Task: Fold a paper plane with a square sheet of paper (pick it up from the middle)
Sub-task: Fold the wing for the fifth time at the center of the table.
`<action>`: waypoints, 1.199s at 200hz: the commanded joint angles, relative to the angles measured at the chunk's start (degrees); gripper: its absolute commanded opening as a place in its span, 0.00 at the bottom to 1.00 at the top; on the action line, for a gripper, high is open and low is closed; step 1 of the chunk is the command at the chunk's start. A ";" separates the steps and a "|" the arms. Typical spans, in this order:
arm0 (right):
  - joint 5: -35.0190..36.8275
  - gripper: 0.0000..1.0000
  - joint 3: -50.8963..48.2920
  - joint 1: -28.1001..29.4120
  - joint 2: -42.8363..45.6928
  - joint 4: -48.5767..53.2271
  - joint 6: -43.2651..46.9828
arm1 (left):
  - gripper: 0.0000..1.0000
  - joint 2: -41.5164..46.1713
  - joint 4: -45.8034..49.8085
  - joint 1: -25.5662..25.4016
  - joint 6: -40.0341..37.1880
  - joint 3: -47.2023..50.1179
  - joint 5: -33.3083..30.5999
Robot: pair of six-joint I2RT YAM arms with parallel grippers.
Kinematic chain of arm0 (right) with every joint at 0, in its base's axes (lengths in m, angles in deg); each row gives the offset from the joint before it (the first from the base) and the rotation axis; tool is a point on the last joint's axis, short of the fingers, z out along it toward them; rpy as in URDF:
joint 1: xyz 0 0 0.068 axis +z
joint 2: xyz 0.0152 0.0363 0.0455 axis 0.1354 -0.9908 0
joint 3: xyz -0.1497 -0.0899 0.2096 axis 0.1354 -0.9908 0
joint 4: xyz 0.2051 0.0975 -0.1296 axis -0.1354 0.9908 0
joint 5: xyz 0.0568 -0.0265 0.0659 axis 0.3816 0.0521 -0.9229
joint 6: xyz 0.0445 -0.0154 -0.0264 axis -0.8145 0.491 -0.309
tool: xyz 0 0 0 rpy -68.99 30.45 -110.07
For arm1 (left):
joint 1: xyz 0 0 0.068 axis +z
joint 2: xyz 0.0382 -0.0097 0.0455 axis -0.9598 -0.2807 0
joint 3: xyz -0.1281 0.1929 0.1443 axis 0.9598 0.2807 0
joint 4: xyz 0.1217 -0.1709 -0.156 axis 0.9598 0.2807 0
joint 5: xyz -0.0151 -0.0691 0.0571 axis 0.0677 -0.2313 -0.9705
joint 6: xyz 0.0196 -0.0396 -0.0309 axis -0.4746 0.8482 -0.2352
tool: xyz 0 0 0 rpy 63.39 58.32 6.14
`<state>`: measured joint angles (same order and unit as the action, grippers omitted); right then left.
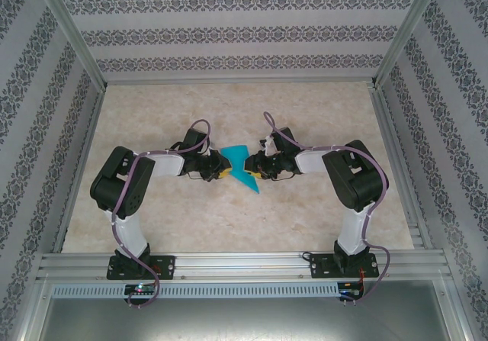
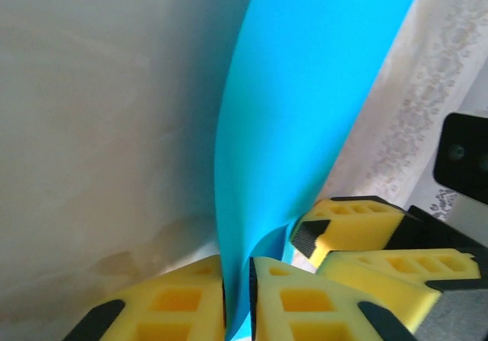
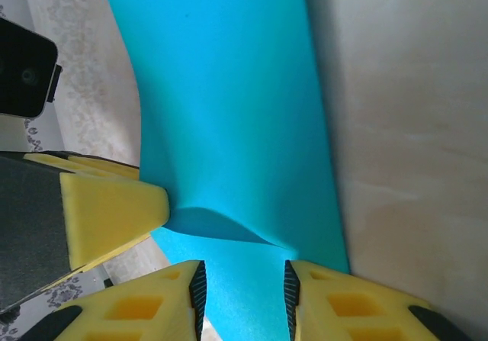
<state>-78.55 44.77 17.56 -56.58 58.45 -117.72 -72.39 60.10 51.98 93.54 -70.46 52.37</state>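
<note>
Top external view is showing the square sheet of paper sitting at mid-table between the two grippers, bent rather than flat. Its long axis is running diagonally from the far left to the near right. Its narrow pointed corner is aiming toward the near right, just below the right gripper. The broader end is lying toward the far side, next to the left gripper.

From the left wrist, the left gripper is closing on the sheet's near edge between its yellow pads, with its jaws not yet clamped on the paper. The sheet is standing on edge there, rising away from the camera and curving toward the upper right. The right gripper's yellow fingers are sitting just beside those jaws.

From the right wrist, the right gripper is holding its jaws apart, and the blue paper is showing through the gap. Whether its pads are touching the paper cannot be told. One yellow finger of the left gripper is coming in from the left and meeting the sheet where it is buckling.

The table is showing a pale, matte, marbled beige top. Walls papered in grey ornamental bands are enclosing it on three sides. An aluminium rail is carrying the arm bases along the near edge.
</note>
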 commanded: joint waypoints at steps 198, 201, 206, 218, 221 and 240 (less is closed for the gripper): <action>56.53 0.55 -3.02 25.02 8.60 1.80 45.32 | 0.03 3.87 1.51 -0.57 2.79 -1.25 1.42; 56.77 0.54 -2.92 25.02 8.33 1.64 45.35 | 0.03 3.91 1.52 -0.56 2.84 -1.21 1.49; 57.06 0.53 -2.83 24.97 8.01 1.28 45.36 | 0.03 4.04 1.50 -0.52 2.83 -1.21 1.45; 57.54 0.50 -2.76 25.01 7.41 0.49 45.48 | 0.03 4.15 1.47 -0.55 2.99 -1.05 1.50; 57.65 0.49 -2.77 25.02 7.24 0.41 45.51 | 0.03 4.17 1.47 -0.53 2.96 -1.03 1.50; 58.06 0.43 -2.82 25.00 6.62 -0.04 45.50 | 0.03 4.35 1.73 -0.48 3.08 -0.96 1.41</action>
<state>-23.53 40.40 42.26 -48.71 60.86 -72.91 -70.09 60.34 51.98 95.51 -70.75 52.89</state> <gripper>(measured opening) 0.459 0.067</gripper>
